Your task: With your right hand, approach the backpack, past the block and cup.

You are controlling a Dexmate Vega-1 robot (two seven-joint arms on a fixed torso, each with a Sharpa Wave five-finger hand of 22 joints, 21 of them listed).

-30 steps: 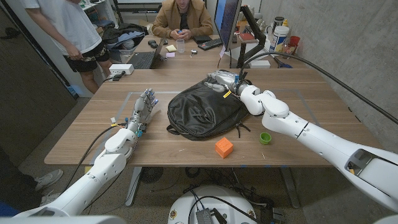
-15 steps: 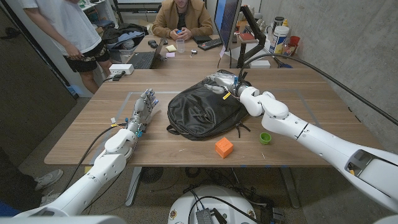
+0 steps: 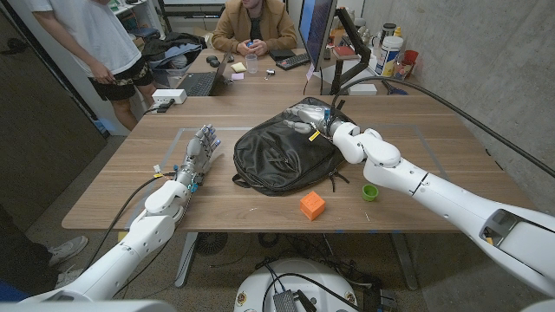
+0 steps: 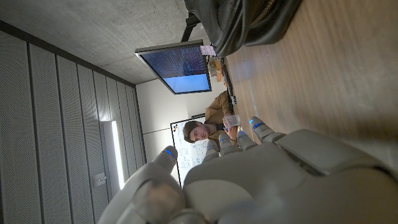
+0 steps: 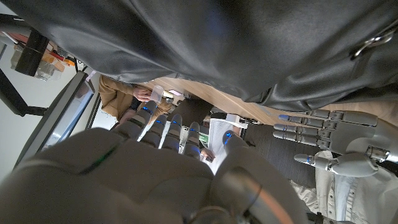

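2 hands of ours are over the wooden bench (image 3: 121, 186). our right hand (image 3: 310, 115) is at the far top end of the backpack (image 3: 282, 152), reached in from the right, with the arm crossing above the bag's right edge. from the head view we cannot tell whether its fingers touch the bag; in the right wrist view the fingers (image 5: 163, 129) stretch out side by side, released, with nothing in them, and the black bag (image 5: 249, 43) lies close beneath them.

the backpack lies flat near the middle of the bench, black and leathery, its straps trailing toward the near right corner. the block (image 3: 312, 205), orange, sits just beside the bag's near edge. the cup (image 3: 370, 192), small and green, stands to the right of the block, near our right forearm, apart from the bag.

our left hand (image 3: 199, 152) is to the left of the bag, apart from it, fingers extended and spread, holding nothing. in the left wrist view its fingers (image 4: 236, 142) point along the bench, with the bag (image 4: 242, 22) ahead.

behind the bench a person (image 3: 253, 26) sits at a desk, and another person (image 3: 95, 43) stands at the far left.
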